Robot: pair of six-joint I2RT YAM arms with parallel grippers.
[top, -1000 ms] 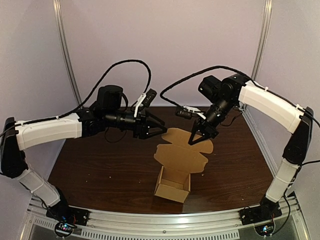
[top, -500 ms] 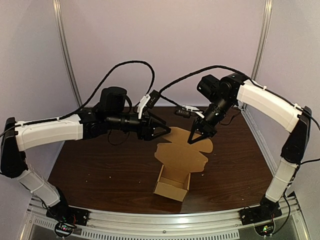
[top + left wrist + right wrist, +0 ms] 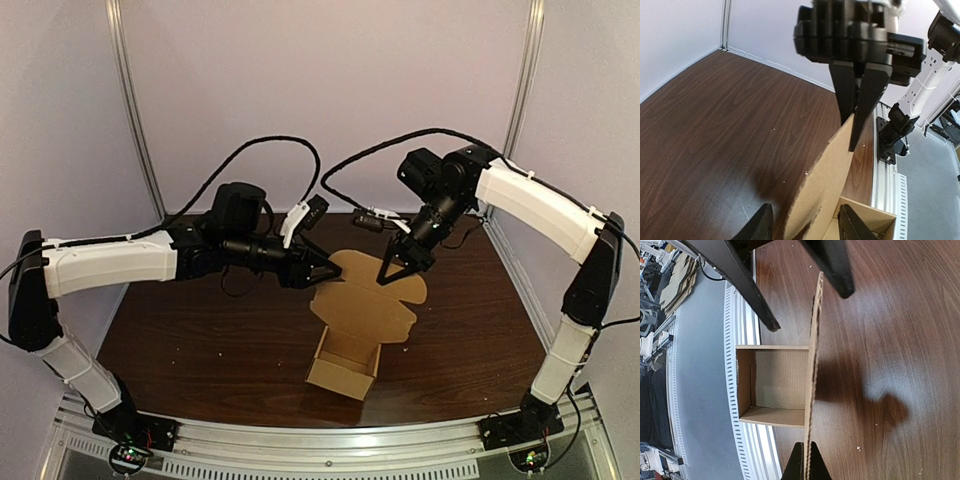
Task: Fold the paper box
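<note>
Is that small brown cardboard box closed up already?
No: the brown cardboard box is open on top, its lid flap standing upright with the right gripper pinching the flap's edge.

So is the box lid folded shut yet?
No, open. The lid stands up from the box, whose empty inside shows; the right tool pinches its top edge.

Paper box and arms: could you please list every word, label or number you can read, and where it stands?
No text can be read in any view.
The paper box is plain brown cardboard, unprinted where visible.
The left gripper and right gripper show no legible marking.
</note>
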